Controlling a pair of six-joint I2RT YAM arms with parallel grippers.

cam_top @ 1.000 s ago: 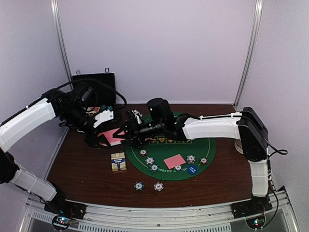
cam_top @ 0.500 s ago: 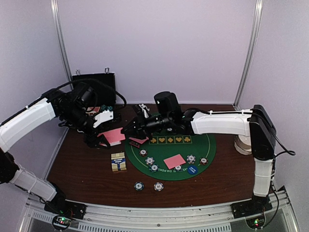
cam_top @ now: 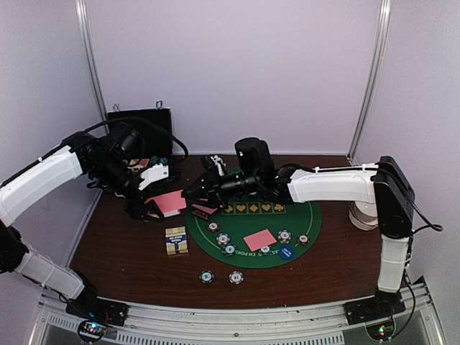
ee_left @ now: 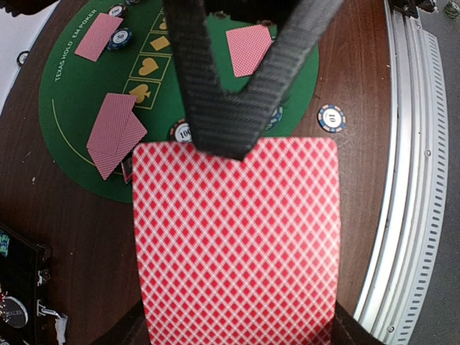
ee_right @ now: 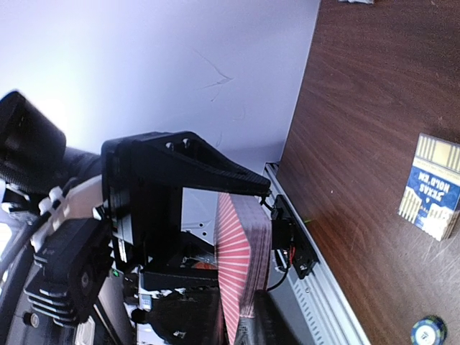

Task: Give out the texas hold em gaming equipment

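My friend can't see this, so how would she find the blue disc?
Find the round green mat on the brown table. At its near edge, just right of the lone flat pink card, lies the blue disc. It is solid blue, while the small chips beside it are striped.

**A:** What lies on the dark wooden table (cam_top: 108, 244)?

**B:** A round green felt mat (cam_top: 309, 215) sits mid-table. A black hinged case (cam_top: 140, 122) is in the back left corner. A small yellow-and-blue card box (cam_top: 176, 240) lies just left of the mat's front edge.

**A:** And on the mat?

**B:** A single pink-backed card (cam_top: 259, 239) lies toward the front. There are striped round poker chips (cam_top: 223, 238) to its left and right, and a round blue disc (cam_top: 286, 252) at its front right. Two overlapping pink-backed cards (ee_left: 115, 133) lie at the back left.

**A:** Off the mat?

**B:** Two striped chips (cam_top: 207, 277) lie side by side on the table in front of it. A stack of pink-backed playing cards (ee_left: 237, 237) is above the table, behind the box and left of the mat.
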